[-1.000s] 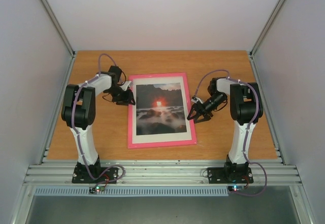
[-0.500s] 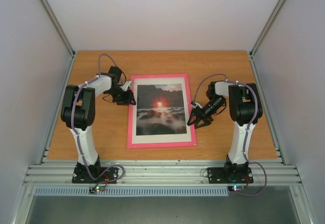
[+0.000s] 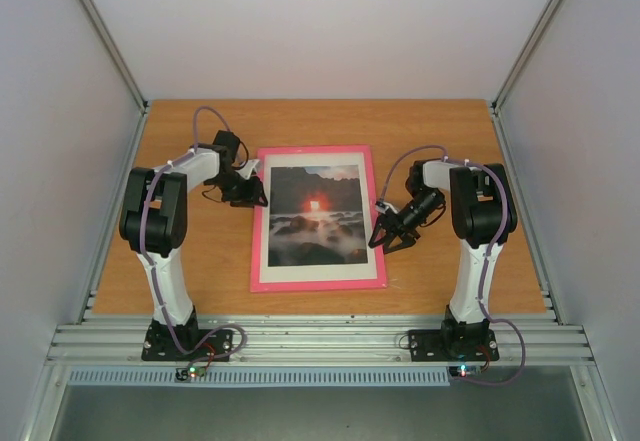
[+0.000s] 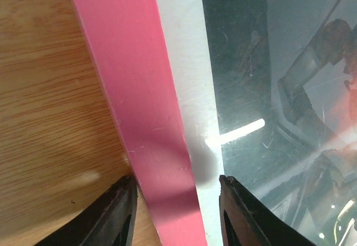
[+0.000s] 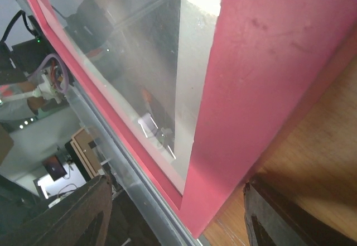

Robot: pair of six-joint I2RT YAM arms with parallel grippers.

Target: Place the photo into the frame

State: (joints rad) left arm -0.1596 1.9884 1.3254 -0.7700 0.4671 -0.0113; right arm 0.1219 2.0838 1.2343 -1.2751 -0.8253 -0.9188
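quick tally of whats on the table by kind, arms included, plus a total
photo: 1
frame: 1
robot arms: 2, the left arm and the right arm
total: 4

Seeing frame (image 3: 262, 241) flat mid-table (image 3: 440, 131), long side running near-far, photo (image 3: 316, 213) inside its border. Left gripper (image 3: 255, 194) straddling frame's left rail toward far end: one finger over table, other over photo margin. Right gripper (image 3: 382, 234) at right rail, toward near end.
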